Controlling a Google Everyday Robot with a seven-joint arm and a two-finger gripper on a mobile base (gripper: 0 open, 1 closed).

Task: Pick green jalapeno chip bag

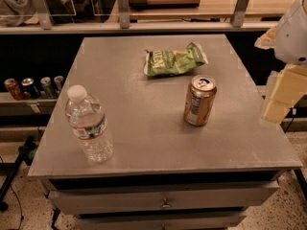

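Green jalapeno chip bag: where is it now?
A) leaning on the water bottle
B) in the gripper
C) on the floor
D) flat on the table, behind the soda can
D: the green jalapeno chip bag lies flat on the table beyond the soda can, apart from it; the gripper is past the table's right edge.

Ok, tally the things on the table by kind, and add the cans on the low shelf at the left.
Chip bags: 1 (the green jalapeno chip bag)
Soda cans on the table: 1
Water bottles: 1
Cans on the shelf: 4
Total: 7
The gripper sits off the table's right edge, apart from all of them.
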